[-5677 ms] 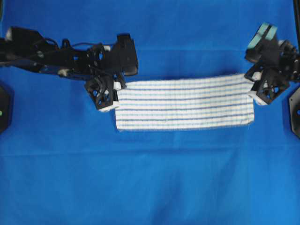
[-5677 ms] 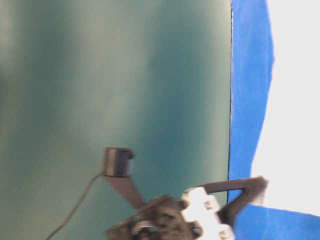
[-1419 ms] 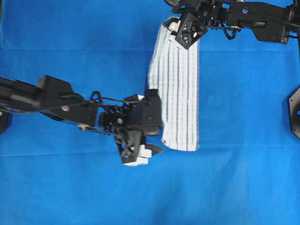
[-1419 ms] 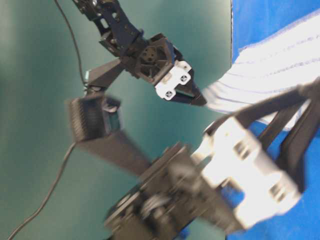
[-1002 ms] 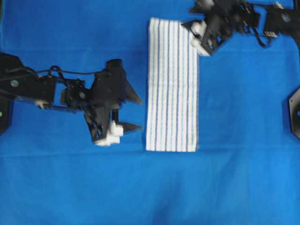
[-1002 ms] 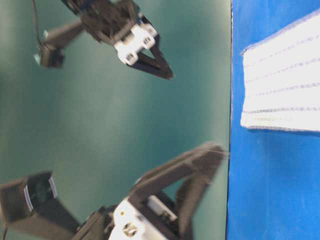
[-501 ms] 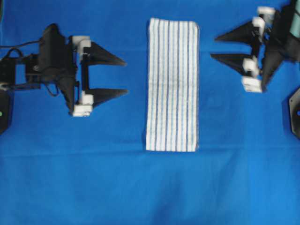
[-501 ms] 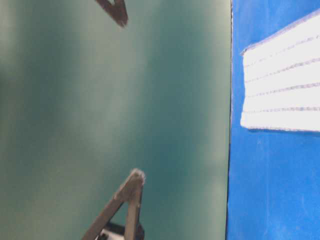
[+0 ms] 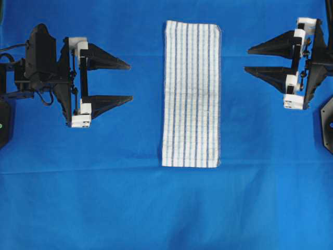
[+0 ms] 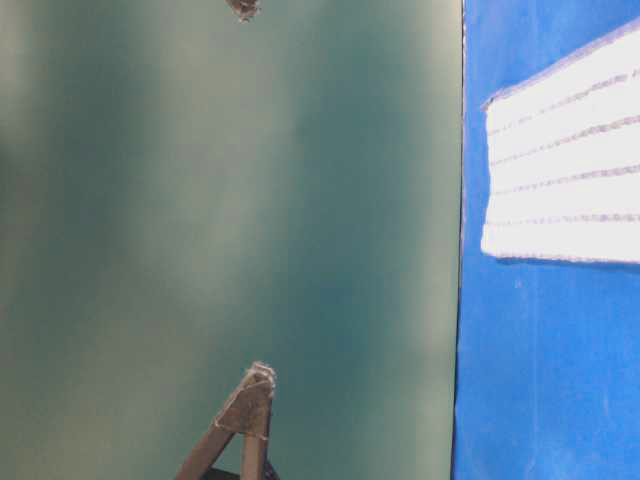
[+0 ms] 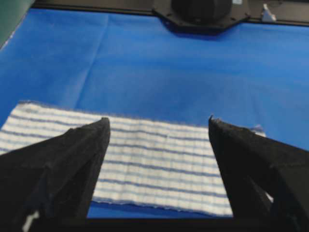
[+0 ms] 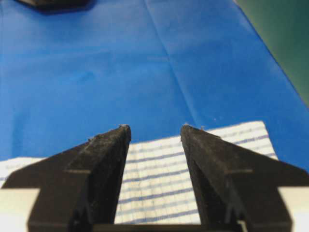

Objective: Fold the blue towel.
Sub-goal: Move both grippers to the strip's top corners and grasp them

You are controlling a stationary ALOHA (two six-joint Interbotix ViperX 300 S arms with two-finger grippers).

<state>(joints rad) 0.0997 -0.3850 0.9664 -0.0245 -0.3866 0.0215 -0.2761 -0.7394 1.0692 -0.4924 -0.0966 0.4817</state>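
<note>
Lying flat between both tools, the blue-striped white towel looks light and limp; best pinched at its corners; left tool and right tool gape apart, empty.

This looks like a robotics lab bench: a plain solid-blue sheet covers the whole table to its edges, two black robot arm bases are mounted at its sides, and a bare green backdrop stands behind.
</note>
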